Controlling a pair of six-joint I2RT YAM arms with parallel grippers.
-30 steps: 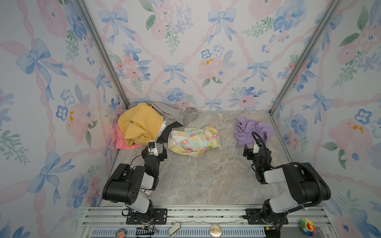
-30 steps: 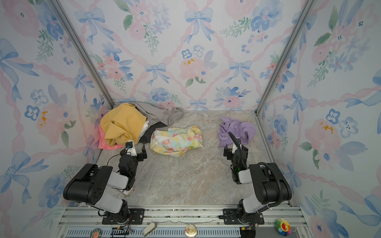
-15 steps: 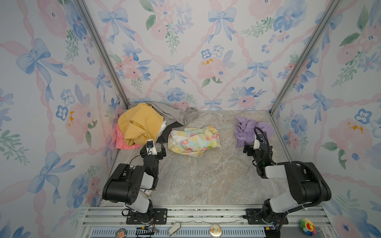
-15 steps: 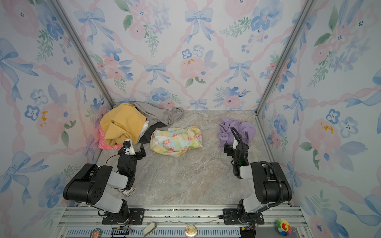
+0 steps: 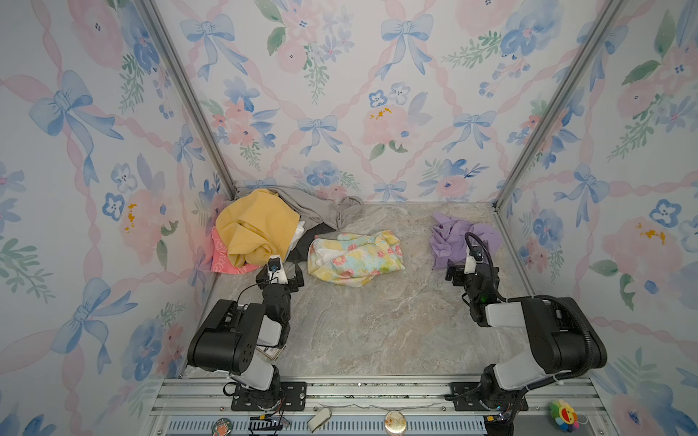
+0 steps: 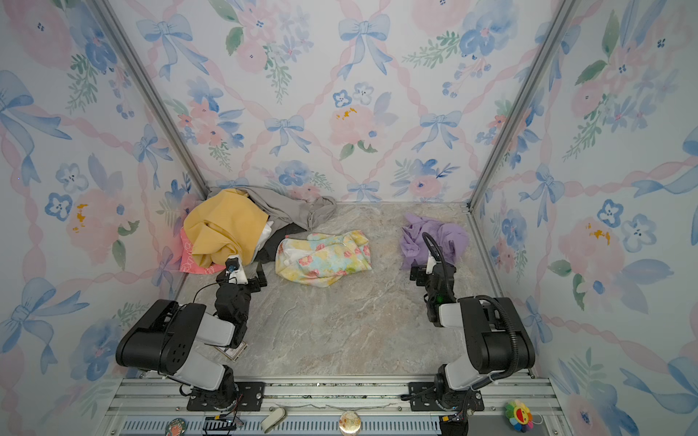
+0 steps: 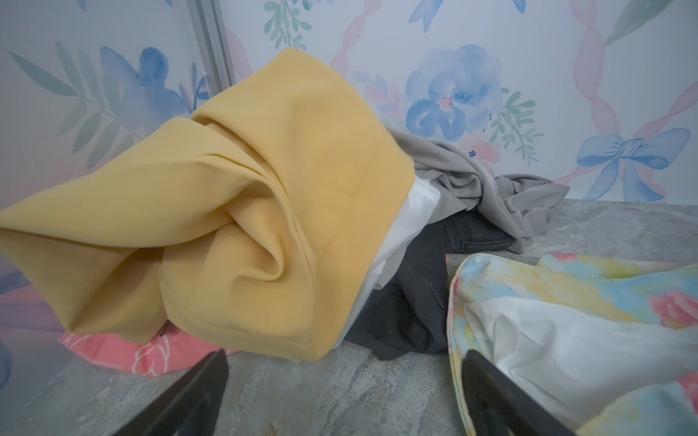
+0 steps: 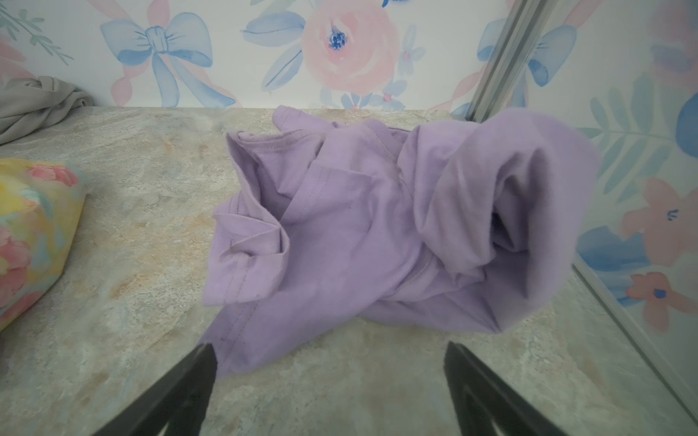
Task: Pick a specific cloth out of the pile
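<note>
A marbled table [image 5: 359,321] is enclosed by floral walls [image 5: 340,94]. In both top views the lilac cloth [image 5: 449,241] is seen just beyond the right gripper [image 5: 470,268], far from the pile [image 5: 257,230]. In the wrist views it and the left gripper [image 7: 343,356] are shown released.

In the pile [image 5: 281,236] at the ten o'clock corner of the surface [image 5: 377,324], the pink cloth [image 5: 226,260] lies mostly buried under the yellow cloth [image 5: 253,226] — only an edge shows. At two o'clock the right arm [image 5: 479,290] covers the near edge of the lilac cloth [image 5: 449,241] in both top views; the right wrist view blurs its raised fold and crops the floral cloth [image 8: 34,226].
</note>
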